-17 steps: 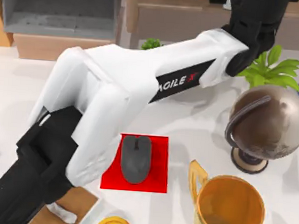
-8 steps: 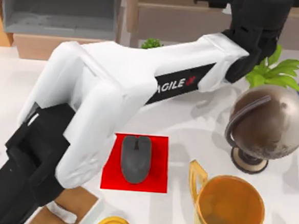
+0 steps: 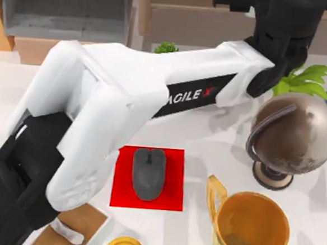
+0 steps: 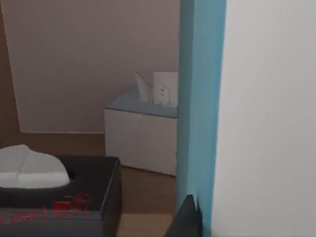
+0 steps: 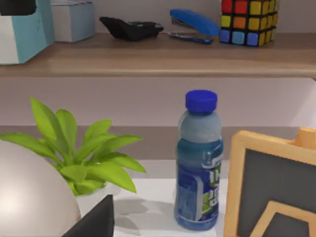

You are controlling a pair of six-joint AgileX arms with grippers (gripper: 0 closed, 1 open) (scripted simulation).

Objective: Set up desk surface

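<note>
Reach: our left arm (image 3: 126,92) has swung further toward the far shelf (image 3: 216,14), pincer state unclear; mouse (image 3: 148,173) waits on the worktop (image 3: 207,142)

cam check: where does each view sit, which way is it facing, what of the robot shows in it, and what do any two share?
Top view: above the table, looking down on the desk surface, mouse on its red mat, globe, trophy; the left arm crosses it.
Left wrist view: on the left arm's wrist, facing shelf level: black tissue box, white tissue box; a dark gripper part at the frame edge.
Right wrist view: on the right arm's wrist, facing the blue-capped bottle, stapler, Rubik's cube; a dark gripper part at the frame edge.
Shared: potted plant and globe in top and right wrist views.
</note>
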